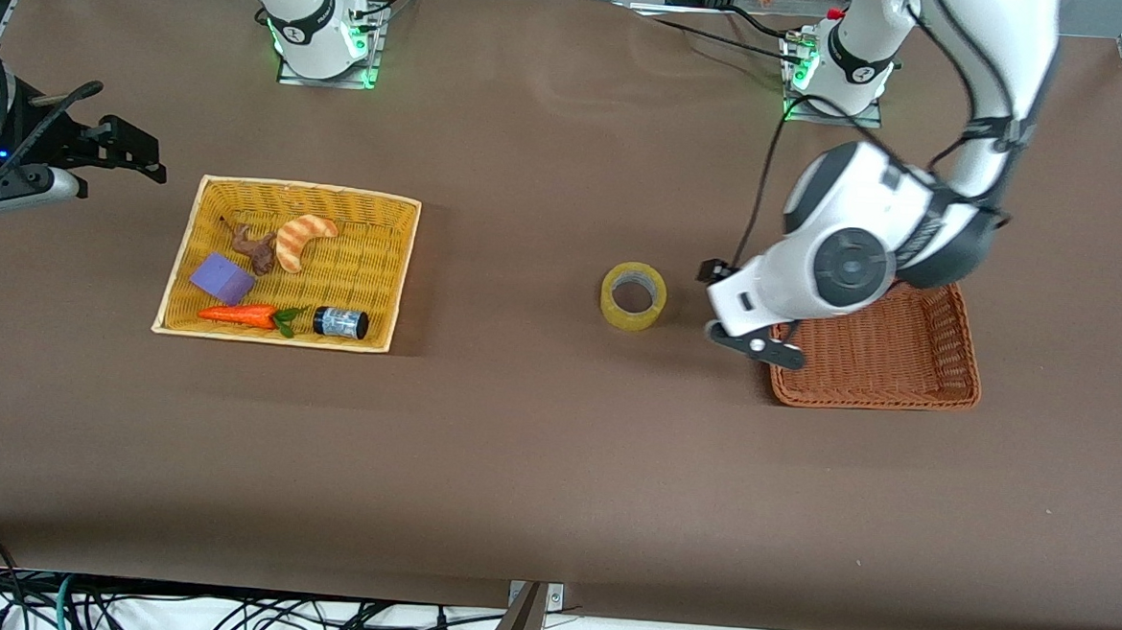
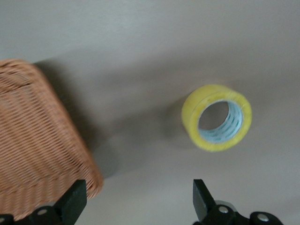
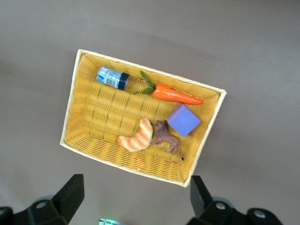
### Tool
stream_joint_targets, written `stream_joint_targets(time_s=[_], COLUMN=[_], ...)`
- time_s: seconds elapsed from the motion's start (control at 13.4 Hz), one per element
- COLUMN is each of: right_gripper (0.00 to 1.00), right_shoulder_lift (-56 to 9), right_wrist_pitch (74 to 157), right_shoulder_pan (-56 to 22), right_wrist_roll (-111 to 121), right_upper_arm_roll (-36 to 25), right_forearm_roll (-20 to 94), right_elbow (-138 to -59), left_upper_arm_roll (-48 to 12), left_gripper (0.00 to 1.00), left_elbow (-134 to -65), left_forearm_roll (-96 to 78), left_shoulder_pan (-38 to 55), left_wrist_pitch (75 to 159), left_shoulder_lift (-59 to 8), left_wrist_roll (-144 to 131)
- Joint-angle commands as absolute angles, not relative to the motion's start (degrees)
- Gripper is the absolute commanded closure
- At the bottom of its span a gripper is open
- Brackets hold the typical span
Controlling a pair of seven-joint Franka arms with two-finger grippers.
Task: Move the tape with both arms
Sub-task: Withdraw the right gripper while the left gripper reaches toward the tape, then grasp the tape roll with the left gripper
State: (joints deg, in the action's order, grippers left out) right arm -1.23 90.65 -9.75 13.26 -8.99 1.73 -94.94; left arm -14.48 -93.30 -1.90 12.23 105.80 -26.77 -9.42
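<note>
I see the tape (image 1: 633, 297) lying flat on the table between both baskets. My left gripper (image 1: 756, 343) hangs wide and empty beside it, needing alignment; the right gripper (image 1: 128, 150), also wide, waits.

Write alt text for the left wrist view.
A roll of yellowish tape lies flat on the brown table, untouched, with the left claw open above the bare table beside it. The corner of an orange-brown wicker basket shows at the edge of the view, beside one finger of the claw.
</note>
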Motion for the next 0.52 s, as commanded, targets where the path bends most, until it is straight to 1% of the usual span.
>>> stream_joint_targets(time_s=[0.0, 0.07, 0.15, 0.3, 0.45], right_gripper=[0.00, 0.00, 0.00, 0.00, 0.00], right_shoulder_lift=[-0.70, -0.88, -1.40, -3.07, -3.08], right_wrist_pitch=[91.23, 91.23, 90.97, 90.53, 90.44], right_shoulder_pan=[-9.84, -9.84, -9.93, -10.11, -10.02], right_wrist_roll=[13.10, 13.10, 12.92, 12.92, 12.83], right_upper_arm_roll=[-8.17, -8.17, -8.26, -8.17, -8.17], right_forearm_roll=[-0.26, -0.35, -0.35, -0.35, 0.00], right_elbow=[-95.27, -95.10, -94.49, -91.94, -91.84], left_upper_arm_roll=[-14.33, -14.24, -14.06, -14.15, -14.33], left_gripper=[0.00, 0.00, 0.00, 0.00, 0.00], left_elbow=[-101.13, -103.86, -105.02, -105.12, -105.12], left_forearm_roll=[-2.20, -2.02, -1.93, 2.34, 6.50], left_shoulder_pan=[15.10, 18.08, 20.11, 20.65, 20.65], left_wrist_pitch=[116.15, 120.37, 123.19, 127.07, 130.42], left_shoulder_lift=[-25.84, -25.93, -26.97, -30.13, -33.21], left_wrist_roll=[-14.04, -17.28, -20.10, -22.58, -23.37])
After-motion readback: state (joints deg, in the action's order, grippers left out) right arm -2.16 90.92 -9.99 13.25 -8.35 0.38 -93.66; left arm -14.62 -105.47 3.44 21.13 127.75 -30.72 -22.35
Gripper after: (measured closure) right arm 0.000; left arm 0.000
